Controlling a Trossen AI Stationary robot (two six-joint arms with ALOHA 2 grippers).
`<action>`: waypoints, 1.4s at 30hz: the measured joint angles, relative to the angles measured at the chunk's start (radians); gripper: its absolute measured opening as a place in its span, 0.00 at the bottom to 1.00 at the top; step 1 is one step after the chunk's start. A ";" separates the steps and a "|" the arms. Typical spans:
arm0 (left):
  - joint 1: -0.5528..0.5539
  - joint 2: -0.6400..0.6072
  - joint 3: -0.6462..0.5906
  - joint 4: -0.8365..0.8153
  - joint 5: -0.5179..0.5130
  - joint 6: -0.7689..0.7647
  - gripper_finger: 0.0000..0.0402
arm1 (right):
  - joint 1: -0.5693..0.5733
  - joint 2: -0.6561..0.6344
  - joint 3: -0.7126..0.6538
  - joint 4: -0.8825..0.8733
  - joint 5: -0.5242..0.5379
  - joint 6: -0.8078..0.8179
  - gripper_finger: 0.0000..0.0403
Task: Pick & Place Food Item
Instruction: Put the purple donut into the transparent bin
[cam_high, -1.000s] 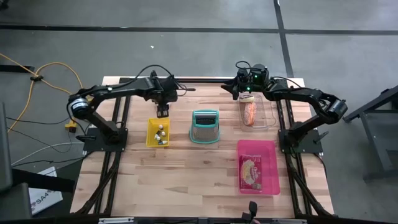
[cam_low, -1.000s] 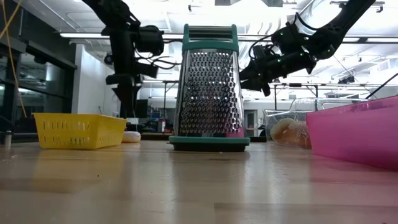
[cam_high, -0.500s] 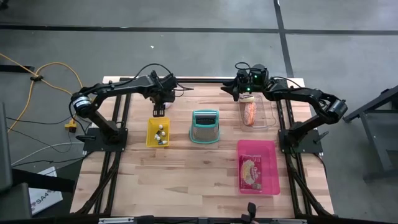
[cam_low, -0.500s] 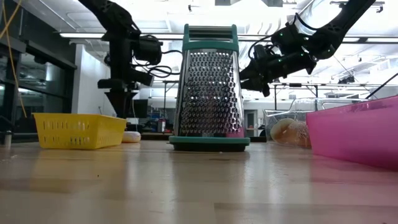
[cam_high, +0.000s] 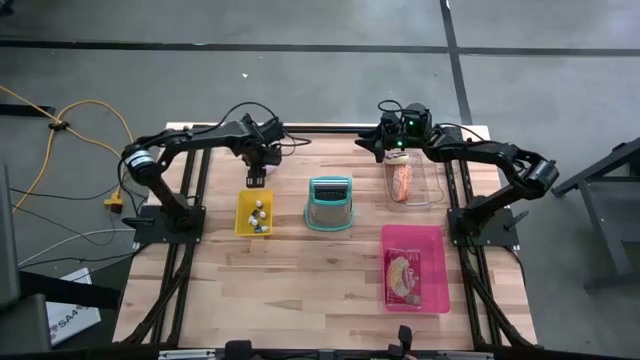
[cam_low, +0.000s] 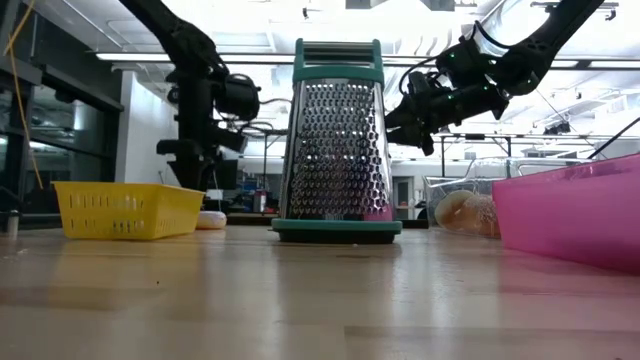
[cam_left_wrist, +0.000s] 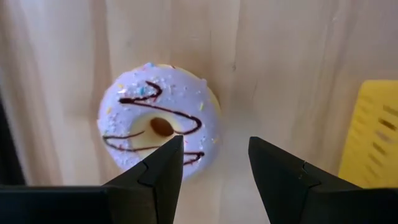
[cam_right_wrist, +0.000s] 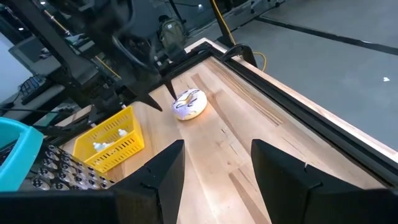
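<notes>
One doughnut (cam_left_wrist: 158, 124), iced pale lilac with a dark chocolate squiggle and a few coloured sprinkles, lies flat on the wooden table (cam_high: 300, 270) near its far edge, just beyond the one yellow basket (cam_high: 254, 213) and not in it. The left pincer (cam_left_wrist: 210, 167) hangs right over the doughnut with its two dark fingers (cam_left_wrist: 163, 168) apart and nothing between them; the doughnut lies mostly to one side of the gap, and the fingers do not grip it. The yellow basket holds several small pale pieces, too small to tell what they are. Beside it, mid-table, stands one teal-framed box grater (cam_high: 329, 203), upright. Farther to the right side sits one clear container (cam_high: 407, 182) with two food items inside, a long orange one and a pale one, and nearer the front edge lies one pink tray (cam_high: 414, 267) holding a single flat packet. The right pincer (cam_high: 388, 145) waits above the far end of the clear container, its two fingers (cam_right_wrist: 163, 168) apart and empty. In all: two arms, one doughnut, one basket, one grater, one clear container, one pink tray.
</notes>
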 joint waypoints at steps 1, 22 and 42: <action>0.000 0.015 0.000 0.002 -0.006 0.002 0.44 | 0.000 0.000 0.000 0.000 0.000 0.000 0.43; 0.000 0.113 0.000 0.044 -0.074 -0.010 0.41 | 0.000 0.000 0.000 0.000 0.002 0.000 0.43; -0.012 0.113 0.002 0.044 -0.089 -0.016 0.25 | 0.000 0.000 0.000 -0.019 0.002 0.000 0.43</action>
